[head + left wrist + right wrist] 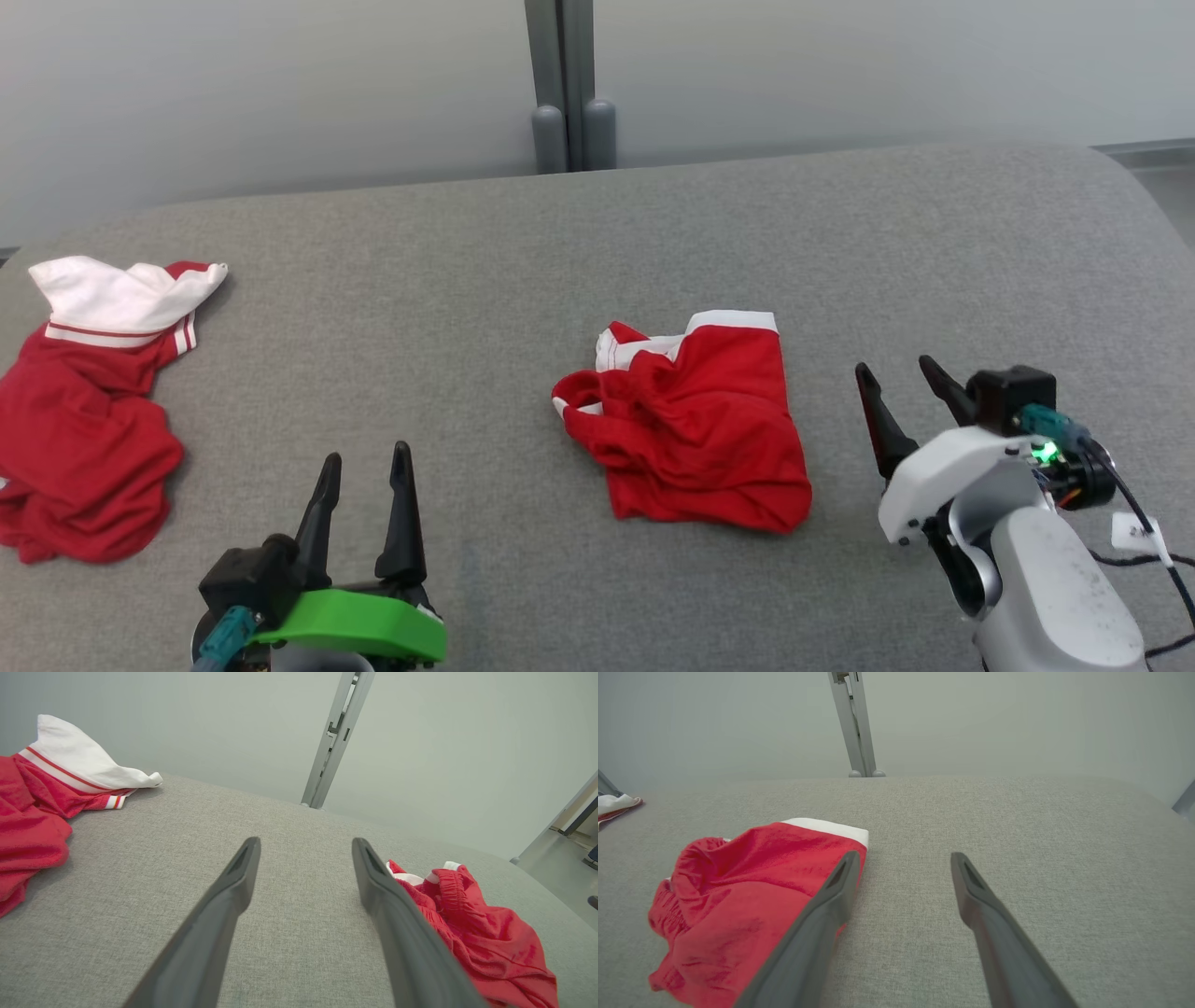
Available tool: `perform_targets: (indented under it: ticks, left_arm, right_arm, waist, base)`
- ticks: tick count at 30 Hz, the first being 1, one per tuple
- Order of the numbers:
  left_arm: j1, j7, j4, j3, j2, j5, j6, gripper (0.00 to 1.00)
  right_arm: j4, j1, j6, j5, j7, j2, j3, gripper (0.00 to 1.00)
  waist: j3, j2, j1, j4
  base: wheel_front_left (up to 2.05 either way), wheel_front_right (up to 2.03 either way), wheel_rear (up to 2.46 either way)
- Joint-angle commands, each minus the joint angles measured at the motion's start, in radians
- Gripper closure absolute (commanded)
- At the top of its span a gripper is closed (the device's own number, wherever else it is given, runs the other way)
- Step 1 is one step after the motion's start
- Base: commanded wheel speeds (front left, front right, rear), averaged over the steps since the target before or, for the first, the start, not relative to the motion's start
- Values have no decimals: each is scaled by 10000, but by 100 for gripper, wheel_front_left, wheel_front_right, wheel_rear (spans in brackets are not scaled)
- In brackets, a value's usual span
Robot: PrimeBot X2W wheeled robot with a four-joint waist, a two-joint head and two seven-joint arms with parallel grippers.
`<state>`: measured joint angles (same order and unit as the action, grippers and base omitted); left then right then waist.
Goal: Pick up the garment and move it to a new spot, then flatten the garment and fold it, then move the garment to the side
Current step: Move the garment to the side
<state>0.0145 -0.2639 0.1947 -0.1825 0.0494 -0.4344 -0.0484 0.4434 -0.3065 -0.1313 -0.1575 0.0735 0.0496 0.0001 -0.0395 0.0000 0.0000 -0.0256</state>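
Grey woven fabric is covering the worktop (597, 233) before a pale wall (280, 84). A crumpled red fabric garment with white trim (700, 429) is lying near the middle, between the left gripper (366, 455) and right gripper (892, 366), both gaping wide and holding nothing. Another rumpled red-and-white garment (84, 439) is lying far left.

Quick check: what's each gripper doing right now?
Left gripper: open, holding nothing.
Right gripper: open, holding nothing.

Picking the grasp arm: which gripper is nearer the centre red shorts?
Right. The right gripper sits just right of the red shorts; the left gripper is farther off, lower left.
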Motion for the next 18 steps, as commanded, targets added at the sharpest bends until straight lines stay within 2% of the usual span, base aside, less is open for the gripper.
perform_targets:
  ticks: [1, 6, 10, 18]
  left_arm:
    - [184, -7, 15, 8, 22, 37, -32, 0]
    - [373, -7, 124, -32, 22, -44, -37, 0]
    - [517, -7, 140, -29, 20, -93, -18, 0]
    - [664, -7, 121, -15, 22, -144, -9, 0]
  right_arm:
    - [148, -314, 11, 54, -379, 21, 64, 0]
    - [799, -1187, 11, 189, -1761, 29, 361, 0]
    - [1406, -1612, 11, -142, -2739, 84, 556, 0]
    - [2430, -2091, 11, -765, -3758, 213, 1109, 0]
  waist:
    - [-136, 0, 0, -165]
    - [-380, 0, 0, -491]
    - [-601, 0, 0, -743]
    - [-863, 0, 0, -1077]
  base:
    - [0, 0, 0]
    - [0, 0, 0]
    - [0, 0, 0]
    - [0, 0, 0]
